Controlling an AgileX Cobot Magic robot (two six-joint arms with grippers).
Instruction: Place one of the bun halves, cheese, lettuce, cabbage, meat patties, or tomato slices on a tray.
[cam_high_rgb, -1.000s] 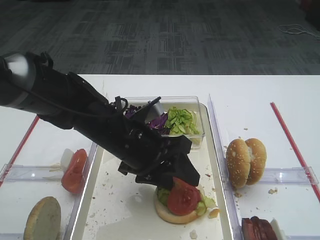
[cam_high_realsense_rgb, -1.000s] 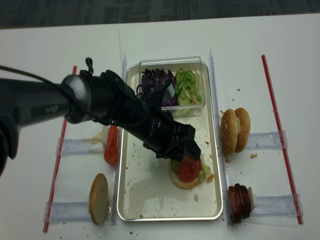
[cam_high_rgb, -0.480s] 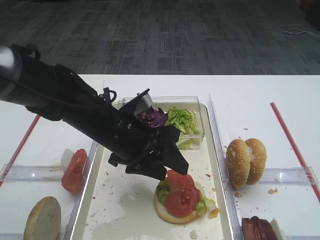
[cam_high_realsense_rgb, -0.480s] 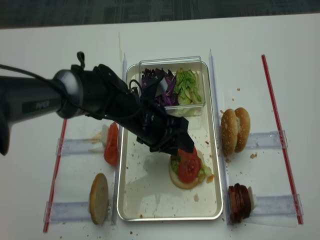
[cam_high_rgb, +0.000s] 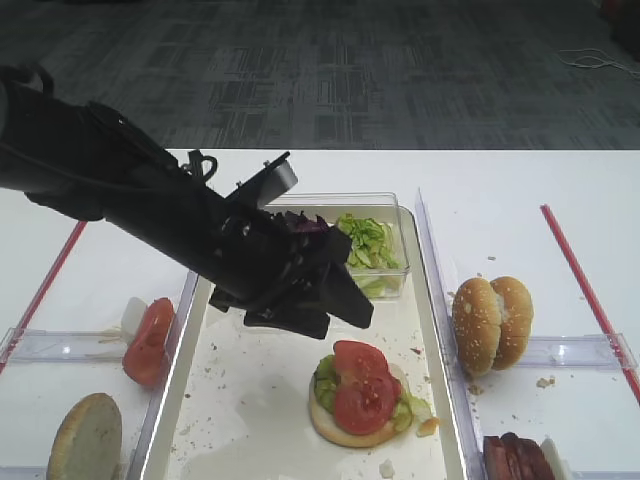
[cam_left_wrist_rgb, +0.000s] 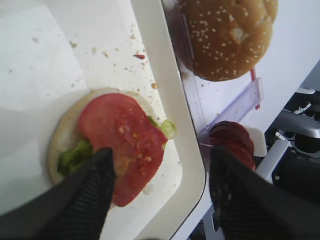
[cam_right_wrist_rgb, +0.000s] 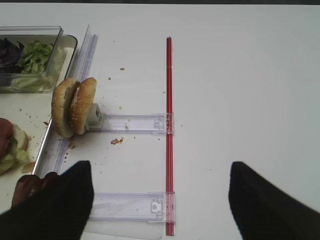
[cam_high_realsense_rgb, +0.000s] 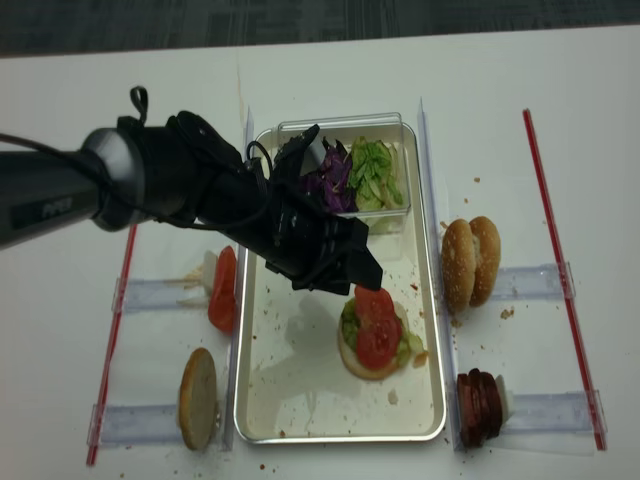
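My left gripper (cam_high_rgb: 340, 300) (cam_high_realsense_rgb: 355, 270) (cam_left_wrist_rgb: 162, 155) hangs open and holds nothing, just above the white tray (cam_high_rgb: 250, 400) (cam_high_realsense_rgb: 290, 380). Below its fingers, a bun half (cam_high_rgb: 345, 432) on the tray carries lettuce and two red tomato slices (cam_high_rgb: 362, 385) (cam_high_realsense_rgb: 377, 325) (cam_left_wrist_rgb: 120, 135). More tomato slices (cam_high_rgb: 148, 342) stand left of the tray. Two bun halves (cam_high_rgb: 492, 322) (cam_right_wrist_rgb: 75, 106) stand on edge to the right, with meat patties (cam_high_realsense_rgb: 478, 405) (cam_left_wrist_rgb: 232, 142) nearer. Loose lettuce (cam_high_realsense_rgb: 375, 172) and cabbage (cam_high_realsense_rgb: 325, 180) fill a clear box. Cheese is out of view. My right gripper (cam_right_wrist_rgb: 160, 167) is open over bare table.
Another bun half (cam_high_rgb: 88, 440) leans at the front left. Clear plastic holders (cam_right_wrist_rgb: 132, 122) and red strips (cam_right_wrist_rgb: 169, 125) (cam_high_realsense_rgb: 548, 215) lie on the white table on both sides of the tray. Crumbs dot the tray floor.
My left gripper has lifted and drawn back up and to the left, off the bun stack. The tomato slices stay on the stack, now fully in sight.
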